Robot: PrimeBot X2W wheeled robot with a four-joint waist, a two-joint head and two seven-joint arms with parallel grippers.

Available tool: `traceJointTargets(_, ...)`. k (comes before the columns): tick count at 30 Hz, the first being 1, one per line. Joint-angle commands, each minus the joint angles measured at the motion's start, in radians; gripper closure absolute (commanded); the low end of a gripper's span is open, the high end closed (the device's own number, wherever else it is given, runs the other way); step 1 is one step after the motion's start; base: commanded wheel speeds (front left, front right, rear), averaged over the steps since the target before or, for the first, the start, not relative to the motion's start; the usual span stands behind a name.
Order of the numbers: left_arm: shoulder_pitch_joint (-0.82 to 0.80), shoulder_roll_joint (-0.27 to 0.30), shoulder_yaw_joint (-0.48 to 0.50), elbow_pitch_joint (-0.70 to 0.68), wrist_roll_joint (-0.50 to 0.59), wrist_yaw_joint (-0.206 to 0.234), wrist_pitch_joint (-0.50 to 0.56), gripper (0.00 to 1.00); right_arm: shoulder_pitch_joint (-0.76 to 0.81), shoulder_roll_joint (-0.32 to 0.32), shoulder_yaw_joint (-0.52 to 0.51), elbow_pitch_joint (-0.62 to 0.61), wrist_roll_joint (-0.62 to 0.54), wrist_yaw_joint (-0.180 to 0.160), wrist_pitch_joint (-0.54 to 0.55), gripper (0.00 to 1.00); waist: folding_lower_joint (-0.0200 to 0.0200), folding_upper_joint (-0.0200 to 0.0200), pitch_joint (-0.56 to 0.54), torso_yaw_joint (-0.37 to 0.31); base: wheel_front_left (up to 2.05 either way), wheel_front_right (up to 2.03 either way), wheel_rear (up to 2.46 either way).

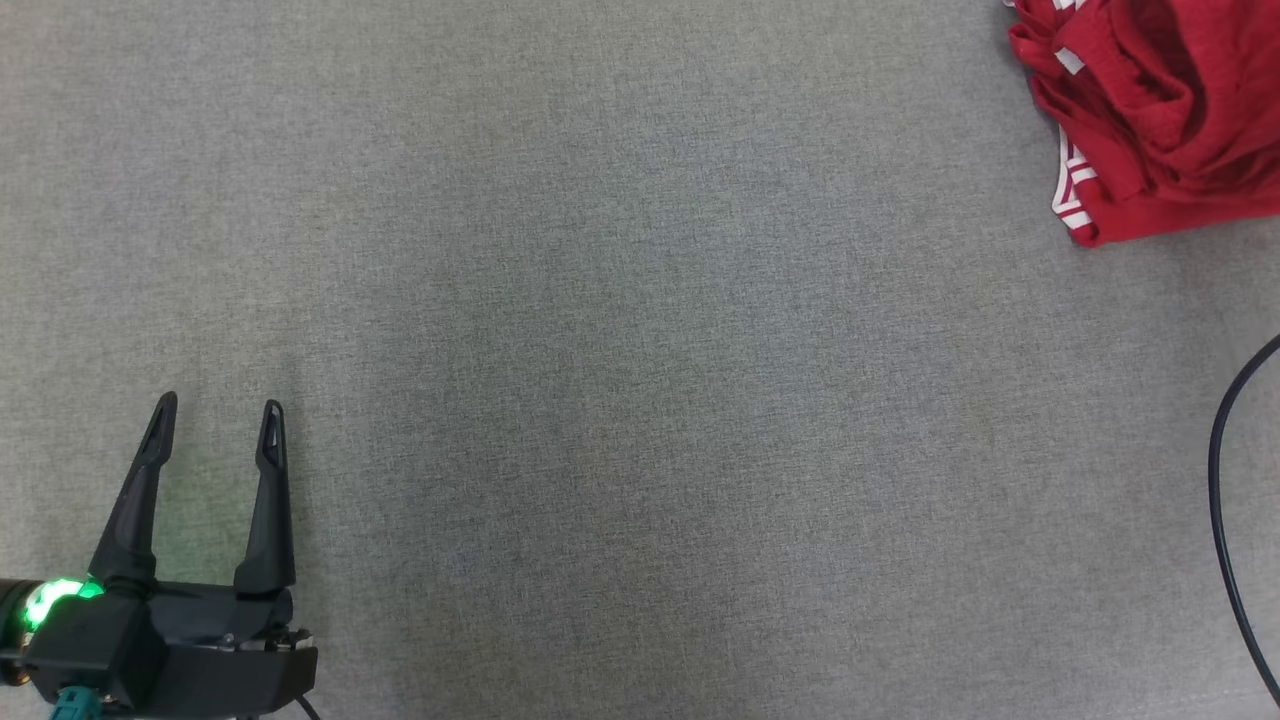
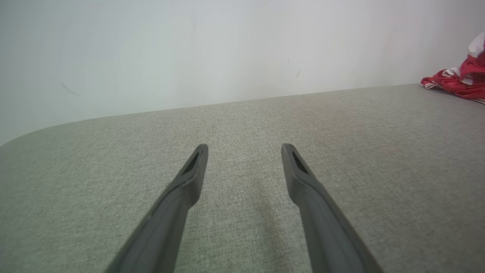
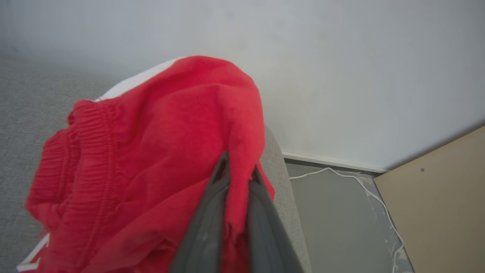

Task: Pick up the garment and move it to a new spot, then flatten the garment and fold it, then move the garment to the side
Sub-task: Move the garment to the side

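The garment (image 1: 1150, 110) is a crumpled red piece with white stripes, bunched at the far right corner of the grey fabric surface (image 1: 620, 360). In the right wrist view the garment (image 3: 151, 151) rises in a heap with an elastic waistband on its left, and my right gripper (image 3: 238, 167) is shut on a fold of its red cloth. My left gripper (image 1: 220, 405) hovers at the lower left, open, with nothing between its fingers; from its wrist camera the left gripper (image 2: 244, 146) points over bare fabric, the garment (image 2: 460, 81) far off to the right.
A black cable (image 1: 1235, 520) curves along the right edge in the head view. Past the surface's right end lie grey floor (image 3: 333, 220), a white cable (image 3: 363, 185) and a pale wooden panel (image 3: 439, 197). A white wall (image 2: 227, 49) stands behind.
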Motion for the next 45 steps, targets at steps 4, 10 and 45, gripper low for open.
traceJointTargets(4,0.000,0.006,-0.001,0.009,0.000,0.007,-0.001,0.00,-0.016,0.015,0.008,0.039,-0.010,-0.001,0.007,0.00,0.0000,-0.0001,-0.005,0.005,0.00,0.00,0.00)
traceJointTargets(10,0.004,0.000,-0.002,0.023,-0.007,0.014,-0.001,0.00,-0.027,0.025,0.011,0.067,-0.027,-0.001,-0.015,0.00,0.0000,-0.0001,-0.023,0.005,0.00,0.00,0.00)
traceJointTargets(45,0.139,-0.079,-0.003,0.107,-0.031,0.051,-0.001,0.00,0.679,0.343,-0.709,-0.514,-0.299,-0.001,-0.139,0.00,0.0000,-0.0001,-0.330,0.064,0.00,0.00,0.00)
